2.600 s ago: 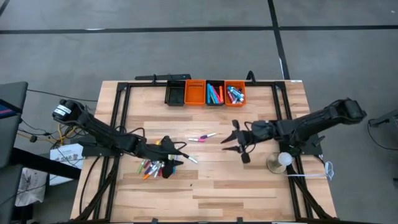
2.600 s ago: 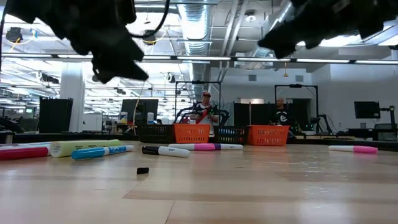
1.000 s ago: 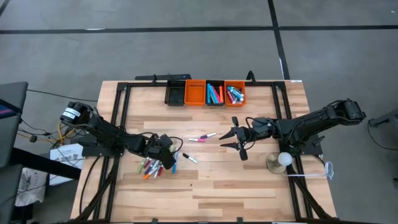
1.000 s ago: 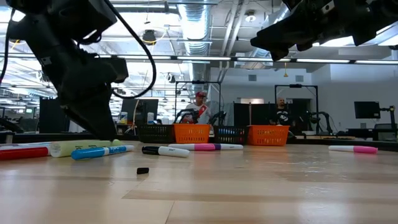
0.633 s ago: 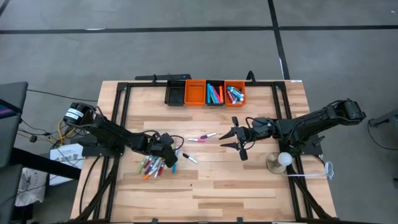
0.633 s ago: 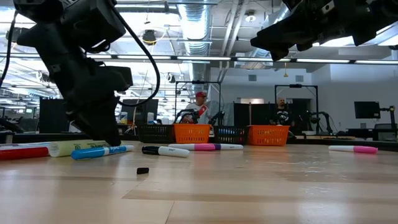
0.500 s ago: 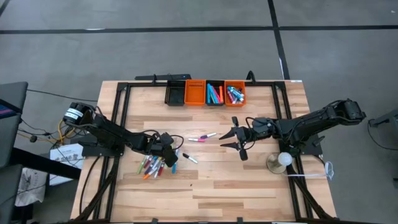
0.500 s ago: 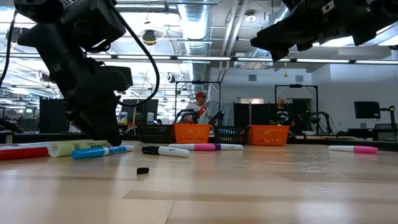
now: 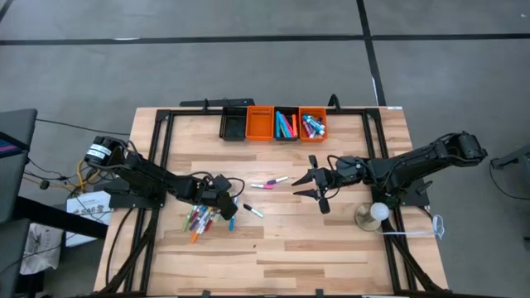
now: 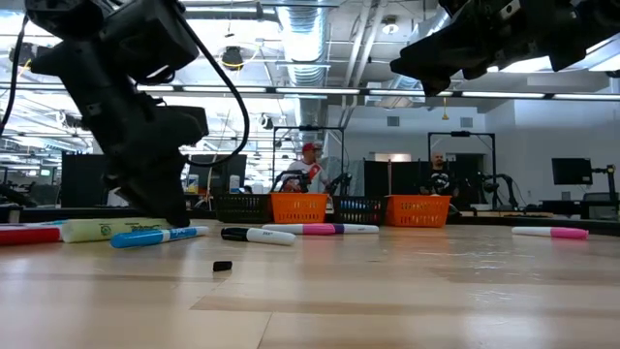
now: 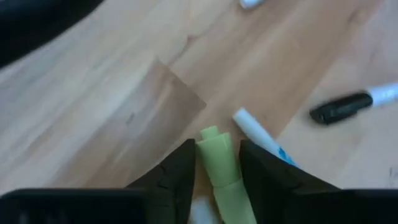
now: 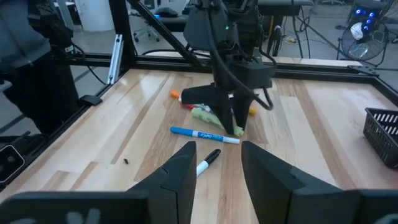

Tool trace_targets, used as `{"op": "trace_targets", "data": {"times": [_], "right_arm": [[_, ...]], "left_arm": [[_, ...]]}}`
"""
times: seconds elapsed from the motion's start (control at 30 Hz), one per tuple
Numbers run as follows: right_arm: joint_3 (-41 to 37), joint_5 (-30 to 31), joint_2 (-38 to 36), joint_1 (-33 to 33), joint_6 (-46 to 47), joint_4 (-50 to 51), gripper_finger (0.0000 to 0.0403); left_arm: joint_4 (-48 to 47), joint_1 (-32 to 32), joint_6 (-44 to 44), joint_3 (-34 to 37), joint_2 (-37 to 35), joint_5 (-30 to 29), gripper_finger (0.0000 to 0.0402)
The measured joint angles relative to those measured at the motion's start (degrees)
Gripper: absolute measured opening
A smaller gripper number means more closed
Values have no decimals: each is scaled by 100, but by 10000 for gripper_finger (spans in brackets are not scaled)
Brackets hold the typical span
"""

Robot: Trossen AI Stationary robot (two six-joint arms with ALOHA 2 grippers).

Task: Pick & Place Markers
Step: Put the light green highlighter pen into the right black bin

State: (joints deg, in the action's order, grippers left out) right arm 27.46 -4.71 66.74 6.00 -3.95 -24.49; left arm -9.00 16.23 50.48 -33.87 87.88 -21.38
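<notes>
A pile of mixed-colour markers (image 9: 201, 220) lies on the table's left half. My left gripper (image 9: 220, 199) is down at the pile's far-right edge, shut on a light green marker (image 11: 217, 163) that lies flat on the wood (image 10: 107, 230). A blue marker (image 9: 230, 217) and a black-and-white marker (image 9: 252, 210) lie just to its right, and a pink one and a purple one lie mid-table. My right gripper (image 9: 311, 189) hovers open above the table right of centre, holding nothing (image 12: 217, 180). My left gripper pinches the green marker's two long sides (image 11: 219, 171) between its two fingers, a little back from the marker's stepped end (image 11: 210, 134). The fingers slant down from above. The marker lies flat on the table, its other end (image 10: 82, 231) reaching out beside the gripper.
A row of small black and orange bins (image 9: 273, 124), two of them with markers inside, stands at the far edge. A tiny black cap or chip (image 10: 223, 266) lies on the wood. A round white object (image 9: 378, 213) sits near the right arm. People stand in the room behind.
My left gripper has come down to the pile. The green marker and the red one beside it have slid a short way along the table toward the left edge. My right gripper has kept still.
</notes>
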Motion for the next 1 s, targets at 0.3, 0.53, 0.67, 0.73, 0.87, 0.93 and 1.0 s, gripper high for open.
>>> {"op": "trace_targets", "data": {"times": [0.3,0.53,0.67,0.73,0.87,0.93,1.0], "right_arm": [[0,0,0,0,112,2,120],[0,0,0,0,286,0,120],[-2,0,16,0,285,-86,120],[0,0,110,0,217,-320,120],[0,2,556,0,248,-1079,120],[0,2,925,6,262,-1570,120],[0,2,1382,13,379,-2245,120]], "left_arm": [[306,-140,-5,2,2,-43,78],[659,-138,-121,0,-32,-49,80],[1151,-61,-639,2,-265,-156,78],[1385,65,-940,2,-501,-411,78],[1866,495,-1915,0,-1090,-1345,77],[2311,772,-2534,0,-1306,-1868,77],[2891,1035,-3193,0,-1416,-2253,77]]}}
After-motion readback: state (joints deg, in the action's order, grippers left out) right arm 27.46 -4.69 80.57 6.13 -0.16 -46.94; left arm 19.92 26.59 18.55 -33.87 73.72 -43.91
